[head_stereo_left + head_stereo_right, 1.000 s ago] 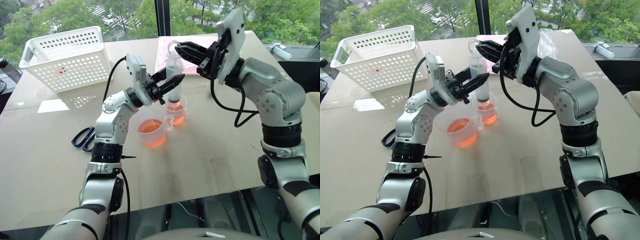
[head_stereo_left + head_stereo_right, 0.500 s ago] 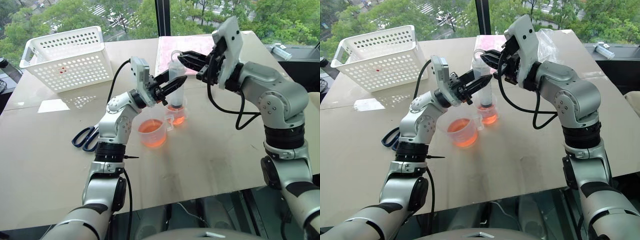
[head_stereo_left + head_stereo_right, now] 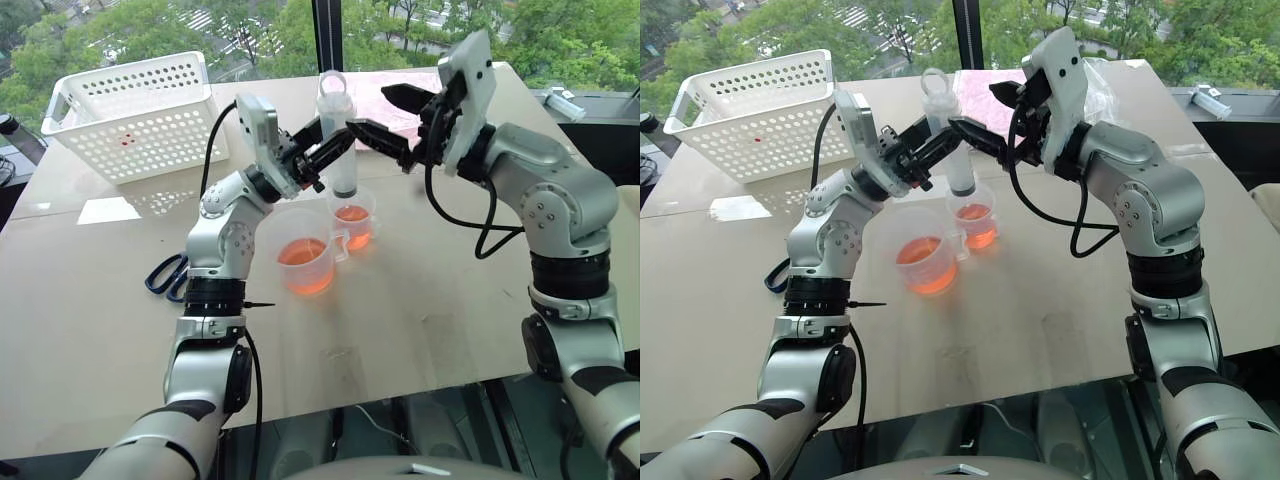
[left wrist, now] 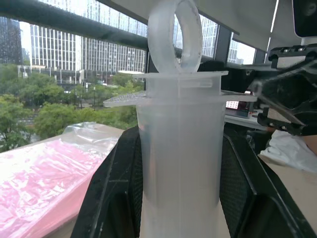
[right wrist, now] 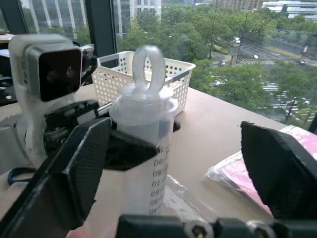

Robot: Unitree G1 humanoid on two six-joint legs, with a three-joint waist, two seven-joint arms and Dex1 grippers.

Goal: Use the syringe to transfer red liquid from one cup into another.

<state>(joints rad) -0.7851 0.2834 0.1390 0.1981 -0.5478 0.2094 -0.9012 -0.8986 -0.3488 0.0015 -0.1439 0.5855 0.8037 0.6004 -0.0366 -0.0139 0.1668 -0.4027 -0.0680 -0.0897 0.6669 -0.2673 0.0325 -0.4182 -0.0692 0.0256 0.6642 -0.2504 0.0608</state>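
My left gripper is shut on the barrel of the clear syringe and holds it upright. Its black fingers press on both sides of the barrel. The plunger ring sits low on the barrel's top. The narrow tip hangs at the mouth of the smaller cup, which holds red liquid. Beside it stands the larger handled cup with red liquid. My right gripper is open just right of the syringe's top, apart from it.
A white perforated basket stands at the back left. Blue-handled scissors lie left of my left arm. A pink bag lies behind the cups. Another syringe rests at the far right edge.
My right gripper has opened and let go of the plunger top. My left gripper has lifted the syringe a little, so its ring now stands higher.
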